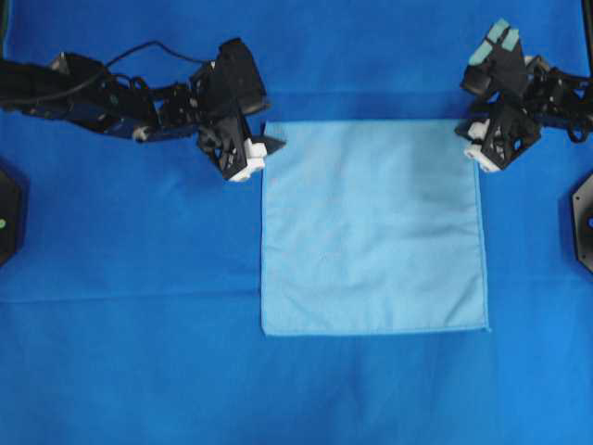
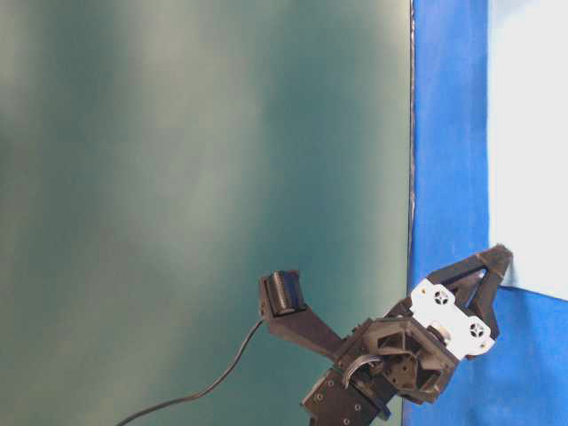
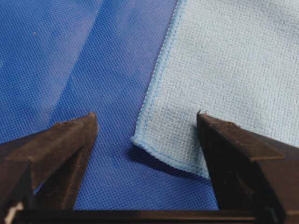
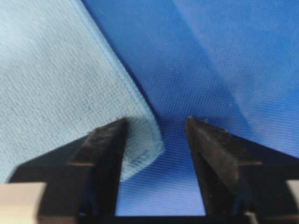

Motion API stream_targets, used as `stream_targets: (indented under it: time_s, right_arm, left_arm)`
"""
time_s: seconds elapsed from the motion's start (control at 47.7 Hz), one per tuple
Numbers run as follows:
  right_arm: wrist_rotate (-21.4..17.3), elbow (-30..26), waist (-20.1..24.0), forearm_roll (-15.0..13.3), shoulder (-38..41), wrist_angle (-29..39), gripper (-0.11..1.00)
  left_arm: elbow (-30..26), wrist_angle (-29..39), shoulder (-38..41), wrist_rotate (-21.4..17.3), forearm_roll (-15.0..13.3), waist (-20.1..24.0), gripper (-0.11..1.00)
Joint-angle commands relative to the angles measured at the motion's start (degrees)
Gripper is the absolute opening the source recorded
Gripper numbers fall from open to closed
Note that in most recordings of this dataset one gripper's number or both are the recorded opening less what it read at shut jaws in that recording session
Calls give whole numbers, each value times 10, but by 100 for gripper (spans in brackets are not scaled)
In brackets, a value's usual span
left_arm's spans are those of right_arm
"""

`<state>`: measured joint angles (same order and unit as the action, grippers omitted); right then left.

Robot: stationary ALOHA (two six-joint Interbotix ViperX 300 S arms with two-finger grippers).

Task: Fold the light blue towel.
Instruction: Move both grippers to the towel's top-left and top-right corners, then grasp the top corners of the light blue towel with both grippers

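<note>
Light blue towel [image 1: 373,227]: flat, centre frame. Left hand [image 1: 260,153], upper-left corner: jaws spread, holding nothing. Right hand [image 1: 479,148], upper-right corner: likewise.

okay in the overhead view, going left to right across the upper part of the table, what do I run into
Left tool at the towel's upper-left corner → light blue towel, flat on the dark blue cloth → right tool at the towel's upper-right corner.
</note>
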<state>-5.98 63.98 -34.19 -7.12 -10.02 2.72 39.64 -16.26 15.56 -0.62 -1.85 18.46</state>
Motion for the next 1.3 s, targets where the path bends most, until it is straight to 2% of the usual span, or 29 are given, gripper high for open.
stream_targets:
  time_s: [0.0,0.042,0.084,0.168,0.231,0.293,0.608,0.712,0.88,1.027,1.278]
  right_arm:
    - [3,-6,-3,-1,4,-4,50]
    - [4,-6,-3,-2,3,-4,41]
    - [5,-5,-3,-2,2,-3,27]
    - [6,-5,-3,-2,2,-3,4]
    - [6,-5,-2,-2,2,-2,1]
    - [6,-5,-2,-2,2,-3,1]
    - [-2,-10,3,3,-17,12,1]
    - [-2,-14,4,8,-54,44,1]
    - [-3,-22,9,18,-127,95,1]
    - [-4,-14,12,20,-166,108,1]
    - [-12,-12,28,21,-168,106,1]
  left_arm:
    - [-10,4,-9,-1,0,1,76]
    - [-10,11,-9,-1,1,1,67]
    - [-10,18,-9,-2,1,1,57]
    - [-11,25,-9,-2,3,0,32]
    - [-10,29,-9,-4,4,-2,13]
    - [-11,33,-9,-11,4,-3,2]
    - [-25,55,-25,-25,4,4,1]
    - [-41,91,-51,-33,4,10,1]
    - [-64,135,-90,-75,4,7,1]
    - [-64,145,-91,-71,4,3,1]
    - [-42,154,-100,-69,2,-13,1]
